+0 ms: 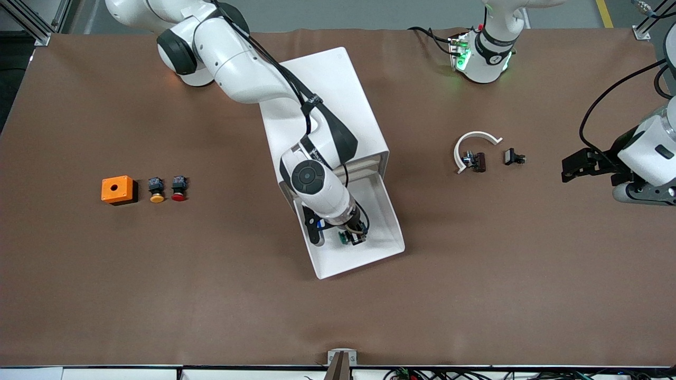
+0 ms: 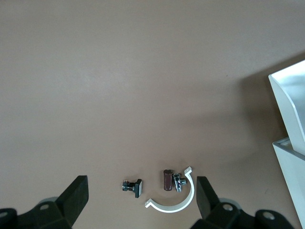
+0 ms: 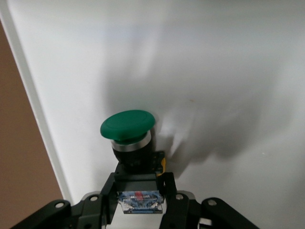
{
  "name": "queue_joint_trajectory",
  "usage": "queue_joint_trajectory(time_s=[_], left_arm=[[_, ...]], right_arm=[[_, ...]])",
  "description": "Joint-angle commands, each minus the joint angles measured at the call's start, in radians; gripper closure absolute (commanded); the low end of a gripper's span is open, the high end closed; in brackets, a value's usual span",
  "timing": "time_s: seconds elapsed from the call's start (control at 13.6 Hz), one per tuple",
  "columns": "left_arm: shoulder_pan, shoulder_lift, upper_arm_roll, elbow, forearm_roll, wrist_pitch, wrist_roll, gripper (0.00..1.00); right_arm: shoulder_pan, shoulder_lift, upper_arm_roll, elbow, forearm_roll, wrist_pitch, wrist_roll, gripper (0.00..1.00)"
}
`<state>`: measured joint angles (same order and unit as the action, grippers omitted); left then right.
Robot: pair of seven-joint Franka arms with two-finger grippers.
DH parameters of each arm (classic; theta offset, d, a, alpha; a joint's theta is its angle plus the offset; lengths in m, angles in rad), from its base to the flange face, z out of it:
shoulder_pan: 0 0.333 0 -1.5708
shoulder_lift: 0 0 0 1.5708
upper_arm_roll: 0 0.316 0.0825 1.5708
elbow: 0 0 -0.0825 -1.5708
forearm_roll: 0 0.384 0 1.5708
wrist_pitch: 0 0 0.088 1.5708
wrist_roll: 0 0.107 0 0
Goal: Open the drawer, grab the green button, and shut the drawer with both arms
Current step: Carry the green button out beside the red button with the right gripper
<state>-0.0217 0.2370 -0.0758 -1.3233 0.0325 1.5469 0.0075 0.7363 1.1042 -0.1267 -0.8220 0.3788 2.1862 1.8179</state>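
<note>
Right wrist view: right gripper (image 3: 139, 183) clamps the button (image 3: 128, 138) (green cap outward) inside the drawer (image 3: 228, 71).

Drawer (image 1: 388, 232): you had the lowest white plastic drawer pulled well out of the cabinet (image 1: 338, 95), toward the front camera; it was wide, shallow and white inside.
Button (image 3: 127, 126): you could see its round green cap and black body inside the open drawer, near the middle of the floor, cap pointing toward the right arm's end of the table; in the right wrist view it was held in the gripper's fingers.
Right gripper (image 1: 353, 237): you had it down in the drawer, fingers clamped on the button's black body.
Left gripper (image 2: 140, 202): you kept it waiting with fingers spread wide, over the table at the left arm's end.
</note>
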Motion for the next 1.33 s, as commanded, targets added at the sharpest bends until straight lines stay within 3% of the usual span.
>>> queue_joint_trajectory(time_s=[0.0,0.22,0.52,0.66,0.96,1.25], left_arm=[[0.006,-0.012,-0.009,-0.008,0.003,-0.010,-0.001,0.00],[0.011,-0.008,-0.009,-0.008,0.001,-0.010,0.000,0.00],[0.000,-0.010,-0.009,-0.008,0.006,-0.010,-0.006,0.00],[-0.003,-0.010,-0.009,-0.008,0.004,-0.010,-0.004,0.00],[-0.010,-0.002,-0.010,-0.010,0.010,-0.010,-0.006,0.00],[-0.055,0.094,-0.024,-0.007,0.003,0.082,-0.009,0.00]], right_arm=[[-0.054,-0.016,0.044,0.055,0.005,-0.048,0.009,1.00],[-0.103,-0.027,0.071,0.112,0.006,-0.052,0.064,1.00],[-0.205,-0.090,0.156,0.116,0.006,-0.135,0.040,1.00],[-0.248,-0.124,0.185,0.116,0.006,-0.225,-0.087,1.00],[-0.310,-0.170,0.185,0.116,0.006,-0.347,-0.421,1.00],[-0.366,-0.194,0.176,0.110,-0.006,-0.538,-0.896,1.00]])
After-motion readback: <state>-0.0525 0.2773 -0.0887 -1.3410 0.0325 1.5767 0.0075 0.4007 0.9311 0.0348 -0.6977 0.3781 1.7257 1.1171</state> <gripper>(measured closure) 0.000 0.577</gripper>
